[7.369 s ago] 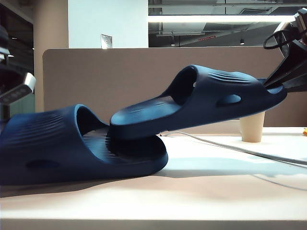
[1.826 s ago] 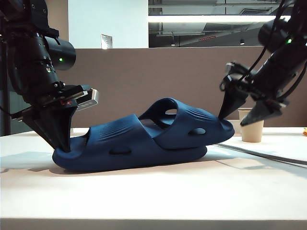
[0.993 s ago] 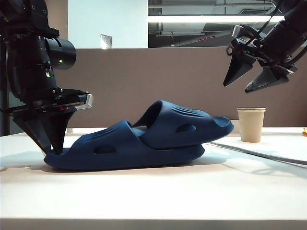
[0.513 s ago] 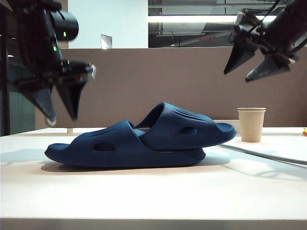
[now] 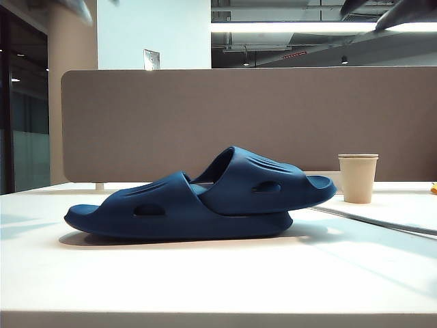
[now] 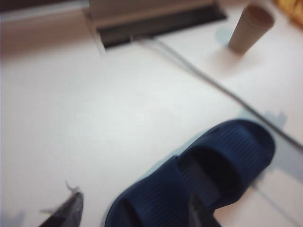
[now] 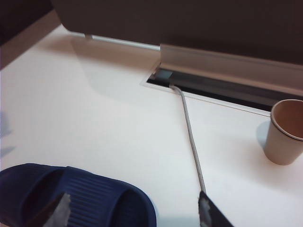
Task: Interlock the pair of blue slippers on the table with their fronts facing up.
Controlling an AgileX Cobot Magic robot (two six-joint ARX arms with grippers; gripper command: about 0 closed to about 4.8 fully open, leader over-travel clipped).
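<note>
Exterior view: the pair of blue slippers (image 5: 198, 201) lies nested on the table (image 5: 218, 273), straps up, with both pincers high above it, nearly out of frame.

Left wrist view: the left gripper (image 6: 135, 210) hangs released, slippers (image 6: 199, 182) below it.

Right wrist view: the right gripper (image 7: 135, 210) is spread, empty, above a slipper (image 7: 75, 198).

The interlocking looks finished.

light: bright overhead strip | shadows: soft | left wrist view: blurred

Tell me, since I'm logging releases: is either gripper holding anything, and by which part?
Nothing is held. The left gripper and right gripper hang open above the pair of blue slippers, which rest nested on the table.
</note>
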